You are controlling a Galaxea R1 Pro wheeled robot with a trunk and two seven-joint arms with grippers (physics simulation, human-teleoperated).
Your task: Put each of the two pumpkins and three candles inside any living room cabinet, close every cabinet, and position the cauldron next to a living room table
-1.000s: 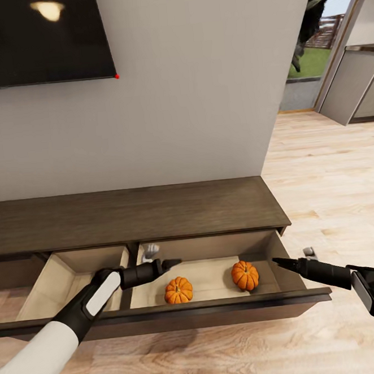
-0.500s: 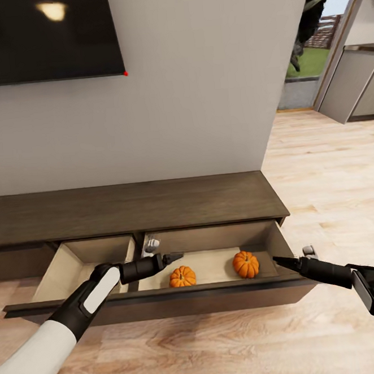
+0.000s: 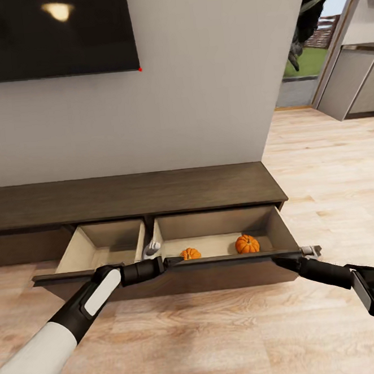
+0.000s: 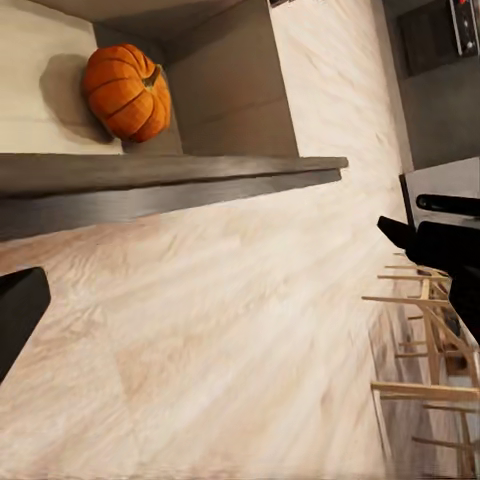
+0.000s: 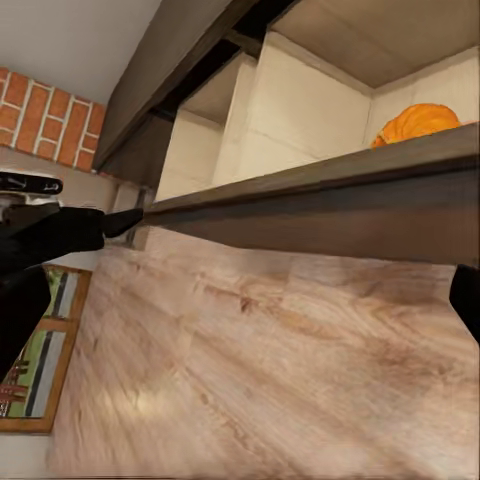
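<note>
The long dark-brown cabinet point(image 3: 131, 194) stands against the wall with its wide drawer front point(image 3: 216, 260) pulled out, showing two pale compartments. Both orange pumpkins lie in the right compartment, one point(image 3: 190, 253) half hidden behind the front and the other point(image 3: 247, 243) near the right wall. A pumpkin also shows in the left wrist view point(image 4: 125, 90) and the right wrist view point(image 5: 415, 122). My left gripper point(image 3: 173, 261) is at the front's top edge near the middle, open and empty. My right gripper point(image 3: 280, 261) is at the front's right end, open and empty. The candles, cauldron and table are out of view.
A dark TV point(image 3: 49, 34) hangs on the wall above the cabinet. Light wood floor point(image 3: 222, 331) spreads in front and to the right. A doorway with greenery point(image 3: 304, 63) and grey units point(image 3: 351, 82) lie at the back right. Wooden chair frames point(image 4: 420, 340) show beyond the drawer's end.
The camera has drawn back and dropped, so the cabinet looks smaller and the pumpkins sink behind the drawer front. Both grippers, earlier over the drawer's inside, now sit at its front edge.
</note>
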